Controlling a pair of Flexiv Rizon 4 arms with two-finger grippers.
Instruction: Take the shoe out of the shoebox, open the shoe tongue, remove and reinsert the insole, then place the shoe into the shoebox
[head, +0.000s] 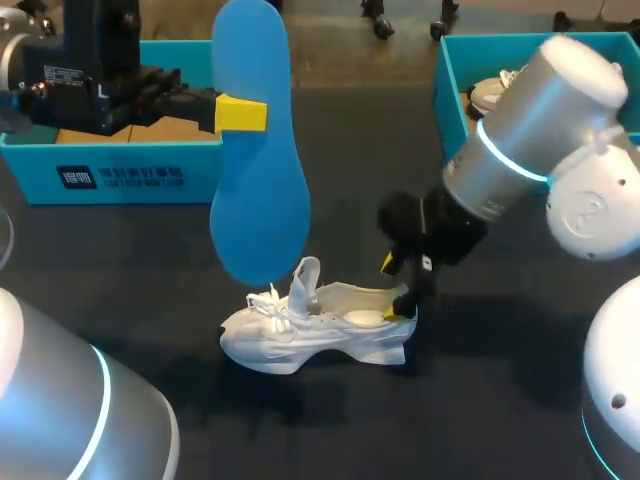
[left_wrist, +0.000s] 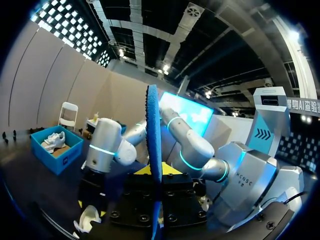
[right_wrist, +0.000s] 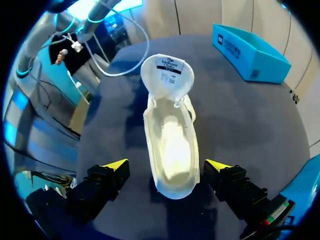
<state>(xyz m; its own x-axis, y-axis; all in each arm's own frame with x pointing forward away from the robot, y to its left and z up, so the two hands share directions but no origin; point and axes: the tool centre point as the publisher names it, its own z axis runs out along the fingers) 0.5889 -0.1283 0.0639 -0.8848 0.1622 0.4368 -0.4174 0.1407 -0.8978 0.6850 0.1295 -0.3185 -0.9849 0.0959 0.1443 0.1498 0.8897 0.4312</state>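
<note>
Blue insole, nearest the head camera, hangs upright in the air over the table, toe end down, just above the shoe's laces. The left gripper is closed on its upper half; in the left wrist view we see the insole edge-on, clamped between that gripper's two fingers.

White shoe stands on its sole on the table, outside any box. Its tongue is folded up and forward. From the right wrist view the shoe is open from above and the tongue is laid well back; the pale footbed is bare, with no blue in it.

Right gripper sits at the heel. Its fingers stand wide apart, one on each side of the heel, and the right wrist view shows this gripper with a gap on both sides, so it holds nothing.

Progress, as we judge it: shoe out, tongue open, insole out. Left to do: reinsert the insole, then return the shoe to the shoebox behind the left gripper. A second blue box at the far right holds another shoe.
</note>
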